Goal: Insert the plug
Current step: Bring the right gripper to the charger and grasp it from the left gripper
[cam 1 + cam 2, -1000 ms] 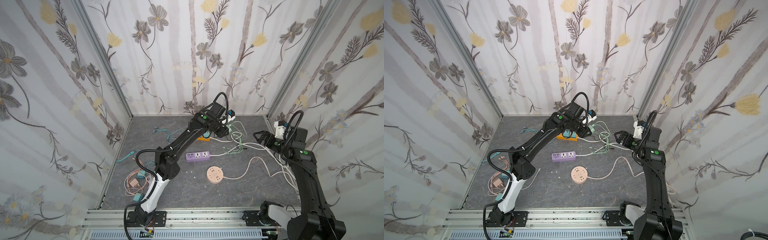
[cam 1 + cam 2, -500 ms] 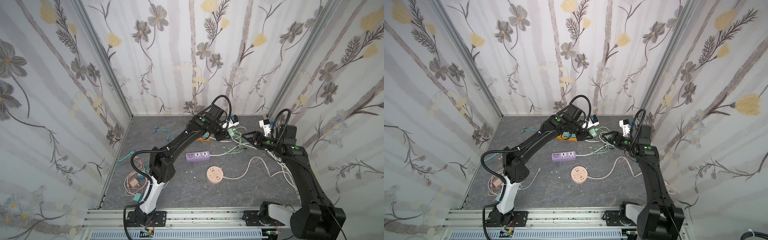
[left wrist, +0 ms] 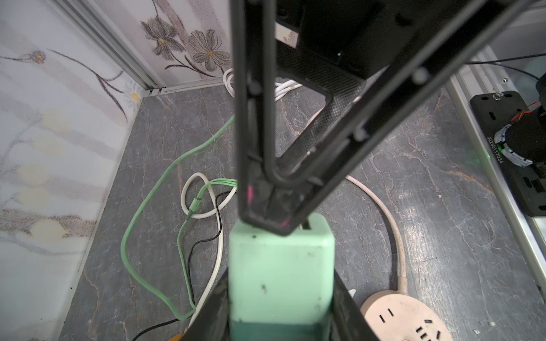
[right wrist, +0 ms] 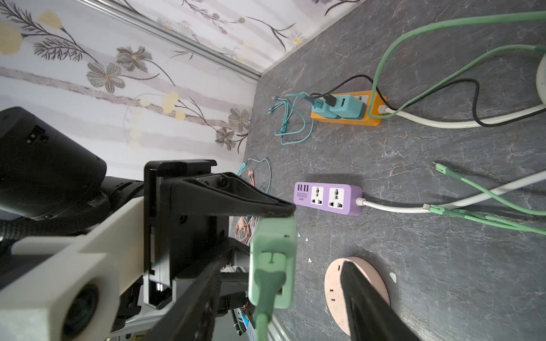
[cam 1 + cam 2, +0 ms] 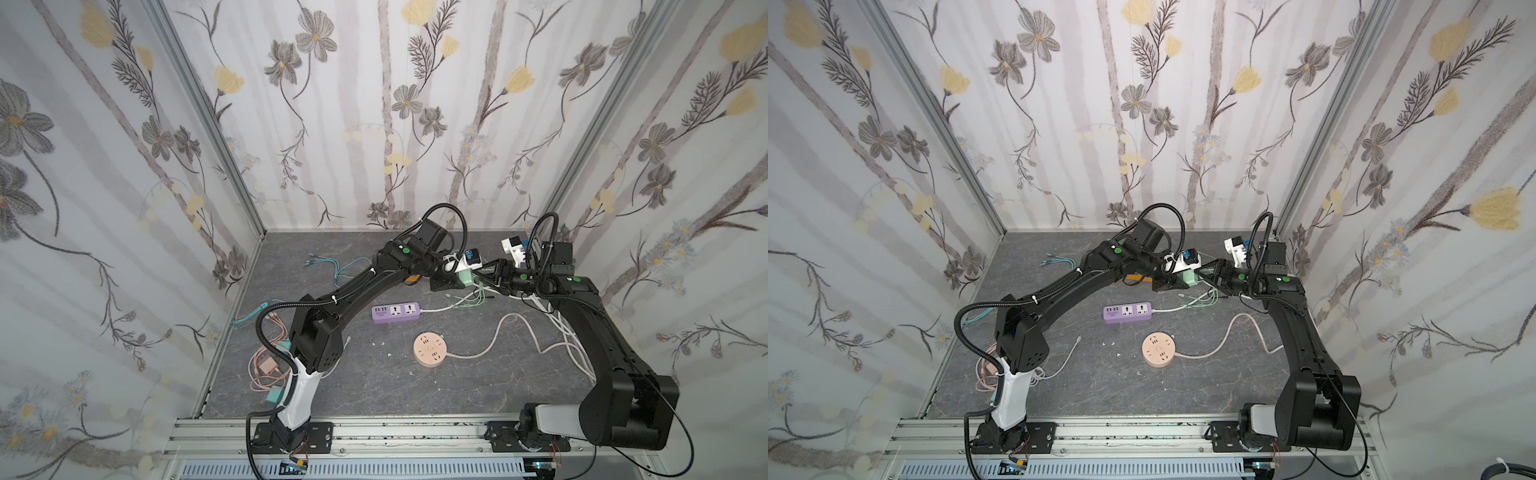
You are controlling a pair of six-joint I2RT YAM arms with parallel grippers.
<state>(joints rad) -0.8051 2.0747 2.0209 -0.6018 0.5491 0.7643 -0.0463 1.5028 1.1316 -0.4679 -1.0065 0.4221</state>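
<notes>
round socket (image 5: pixel 430 351): nearest the rail; flat on the table (image 5: pixel 374 390); slots up, nothing plugged in
purple strip (image 5: pixel 397 312): next back; flat; both big sockets free; sits below the plug, off toward the left arm's side
plug (image 4: pixel 273 251): mint block, up in the air behind the purple strip, between the two arms; green cable (image 4: pixel 263 319) goes into the end facing the right arm; prongs not seen
left gripper (image 3: pixel 280 313): clamped on the plug's sides, at the end away from the cable
right gripper (image 4: pixel 291 257): fingers part-spread, straddling the cable end; one finger close by the block, the other apart from it; no grip yet
key relation: plug's long axis runs roughly level, from one gripper toward the other; the right fingers stand either side of that axis, so a pinch should catch the block; looks like a handover, my guess
nearer arm: both at the plug; only the left carries it
orange strip (image 4: pixel 345 116): farthest back; two teal adapters (image 4: pixel 336 107) in it
</notes>
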